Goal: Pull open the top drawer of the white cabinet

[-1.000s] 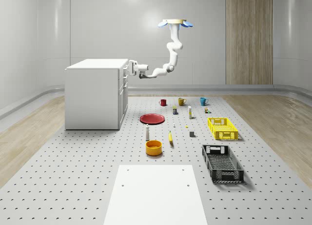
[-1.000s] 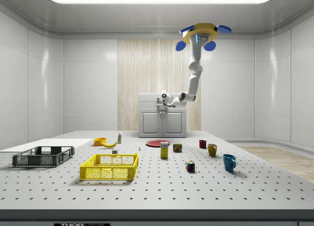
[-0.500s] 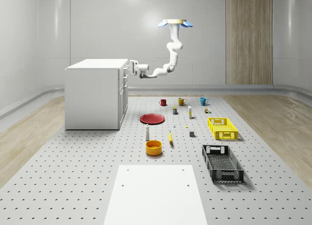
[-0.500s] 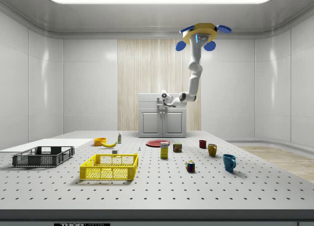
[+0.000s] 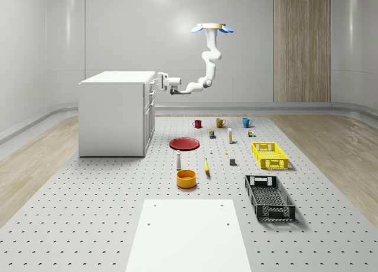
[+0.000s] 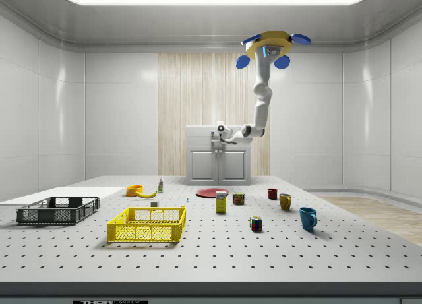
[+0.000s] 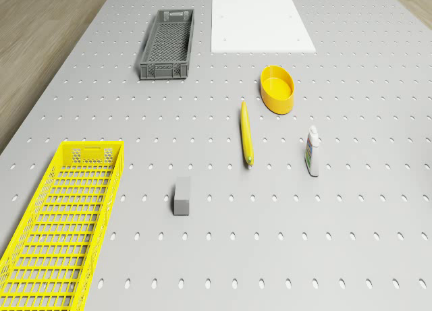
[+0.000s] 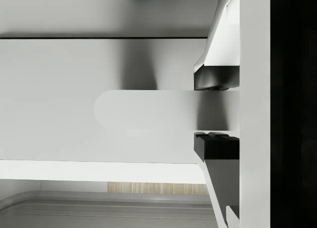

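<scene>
We are hovering high above the table [image 5: 88,225], the gripper [image 5: 159,81] reaching the cabinet [image 5: 112,115] at its top drawer [image 5: 151,83]. In the wrist view the pads [image 8: 216,145] are closed on the handle [image 8: 148,109]. We judge a straight pull outward is already under way.

White cabinet [image 5: 112,112], red plate [image 5: 184,143], yellow crate [image 5: 270,155], black crate [image 5: 269,197], grey perforated table [image 5: 88,213].
</scene>
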### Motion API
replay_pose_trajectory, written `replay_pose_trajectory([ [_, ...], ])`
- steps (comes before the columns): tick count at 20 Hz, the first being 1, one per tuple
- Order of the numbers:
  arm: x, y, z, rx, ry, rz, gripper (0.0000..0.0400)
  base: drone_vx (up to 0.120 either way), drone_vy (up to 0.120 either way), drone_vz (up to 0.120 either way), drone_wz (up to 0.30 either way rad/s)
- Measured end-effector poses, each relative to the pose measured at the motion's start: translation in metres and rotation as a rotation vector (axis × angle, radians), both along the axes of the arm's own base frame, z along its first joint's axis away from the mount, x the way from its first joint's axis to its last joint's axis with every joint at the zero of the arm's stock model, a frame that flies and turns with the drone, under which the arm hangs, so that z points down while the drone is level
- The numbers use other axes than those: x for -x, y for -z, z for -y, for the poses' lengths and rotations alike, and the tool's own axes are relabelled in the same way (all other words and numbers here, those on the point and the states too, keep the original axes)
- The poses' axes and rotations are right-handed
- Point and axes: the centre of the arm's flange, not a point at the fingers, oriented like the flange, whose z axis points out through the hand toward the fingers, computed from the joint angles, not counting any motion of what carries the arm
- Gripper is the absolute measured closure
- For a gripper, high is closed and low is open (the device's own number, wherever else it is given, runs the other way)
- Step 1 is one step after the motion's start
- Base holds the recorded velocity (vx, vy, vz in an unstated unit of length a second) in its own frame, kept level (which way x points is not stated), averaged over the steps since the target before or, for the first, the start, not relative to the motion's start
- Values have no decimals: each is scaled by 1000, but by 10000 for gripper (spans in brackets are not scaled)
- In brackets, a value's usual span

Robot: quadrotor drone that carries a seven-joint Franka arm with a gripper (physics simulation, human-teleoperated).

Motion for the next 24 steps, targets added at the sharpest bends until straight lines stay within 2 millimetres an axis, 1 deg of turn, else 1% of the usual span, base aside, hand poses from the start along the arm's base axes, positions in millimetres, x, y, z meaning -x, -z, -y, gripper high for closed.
replay_pose_trajectory([
  [9,3,-1,7,2,-9,-2,293,0,0,0,0],
  [10,3,-1,7,2,-9,-2,278,0,0,0,0],
  [11,3,-1,6,2,-10,-3,237,0,0,0,0],
  [13,2,-1,4,2,-8,-4,181,0,0,0,0],
  [15,1,-1,-1,2,-5,-4,147,0,0,0,0],
  [18,-1,-1,-11,2,0,-5,120,0,0,0,0],
  [19,-1,-1,-14,2,0,-5,130,0,0,0,0],
  [20,-1,-2,-17,2,-1,-5,166,0,0,0,0],
  [22,-1,-2,-20,2,-1,-5,217,0,0,0,0],
  [24,-1,-2,-23,2,-1,-5,248,0,0,0,0],
])
